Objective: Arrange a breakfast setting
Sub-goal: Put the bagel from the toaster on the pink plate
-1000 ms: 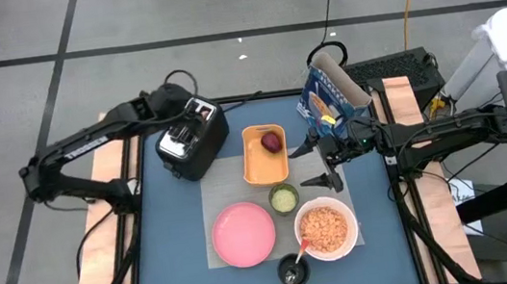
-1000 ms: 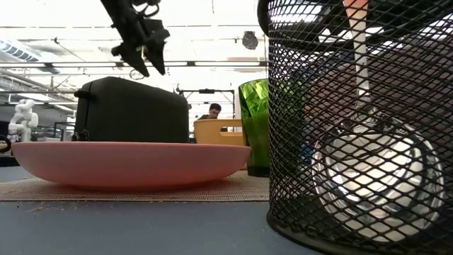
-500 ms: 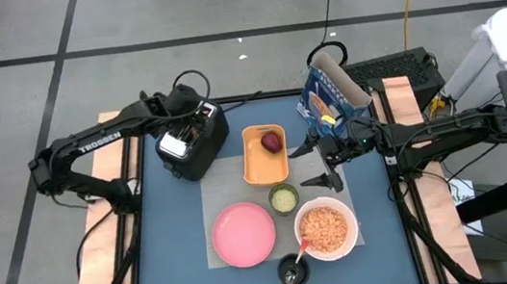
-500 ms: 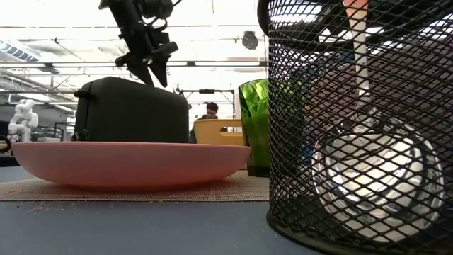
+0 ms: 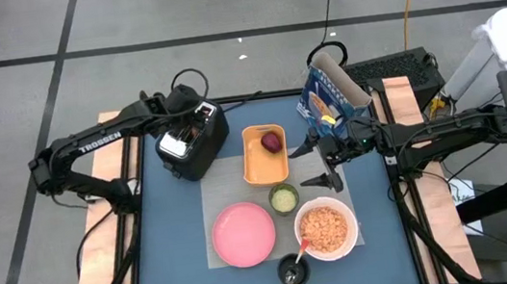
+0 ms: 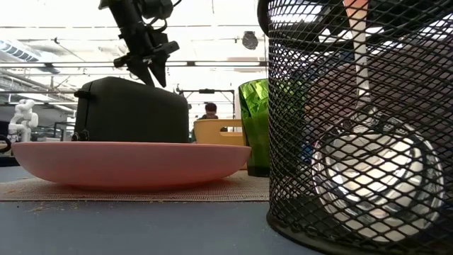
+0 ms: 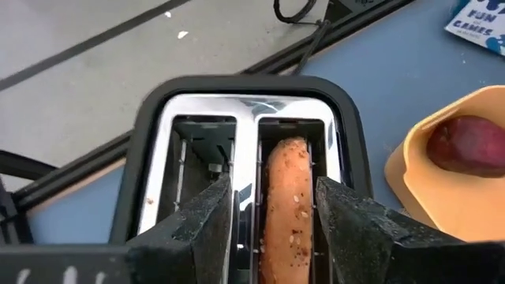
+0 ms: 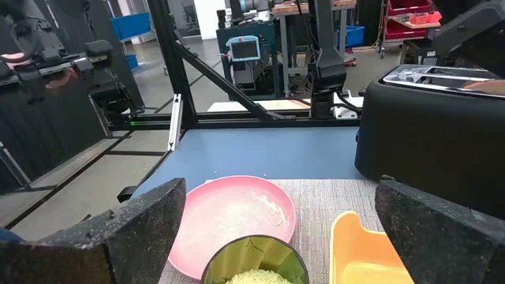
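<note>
Blue surface [image 5: 176,219] is carrying the whole setting. Toaster [image 5: 190,140] is sitting at the far left corner, toast [image 7: 286,201] standing upright in one of its slots, the other slot empty. Blue cereal box [image 5: 327,94] is lying at the far right. Pink plate [image 5: 242,233] is resting bare on the grey mat near the front, white bowl [image 5: 325,230] of cereal just beside it. Orange tray [image 5: 263,157] is sitting mid-surface, dark-red fruit [image 5: 272,141] lying in its far end. Green cup [image 5: 283,198] is standing between tray and bowl. The spoon is clearly showing.

Left pincer [image 7: 272,207] is hanging directly over the toaster, fingers partly spread, one on each side of the slice's top edge, not visibly touching it. Right pincer [image 5: 326,164] is waiting wide apart and holding nothing, near the cereal box, above the cup and bowl.

Step in hand, by my reading: taking the toast out of the toaster for the plate. Next move is calling for pinching the crust and a straight lift clear of the slot walls, without tilting the slice against the wire guides.
</note>
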{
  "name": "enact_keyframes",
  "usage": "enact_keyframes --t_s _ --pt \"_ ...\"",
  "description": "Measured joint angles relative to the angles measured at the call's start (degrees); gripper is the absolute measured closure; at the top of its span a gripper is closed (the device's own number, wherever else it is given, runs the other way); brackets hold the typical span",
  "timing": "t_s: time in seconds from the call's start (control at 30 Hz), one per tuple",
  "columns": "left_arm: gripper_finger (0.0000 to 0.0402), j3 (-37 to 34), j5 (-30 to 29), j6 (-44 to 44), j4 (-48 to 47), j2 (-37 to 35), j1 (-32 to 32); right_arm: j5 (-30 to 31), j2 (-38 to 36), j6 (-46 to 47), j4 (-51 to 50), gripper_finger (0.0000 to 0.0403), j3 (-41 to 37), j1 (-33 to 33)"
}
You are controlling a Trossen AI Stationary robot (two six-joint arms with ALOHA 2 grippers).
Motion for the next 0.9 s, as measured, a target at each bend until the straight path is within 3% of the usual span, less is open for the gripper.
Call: enact_keyframes --t_s 0.9 --pt "0.0214 -3.67 0.23 -1.48 3.41 -0.09 -0.40 0.00 0.00 0.00 0.00 0.0005 0.00 -0.02"
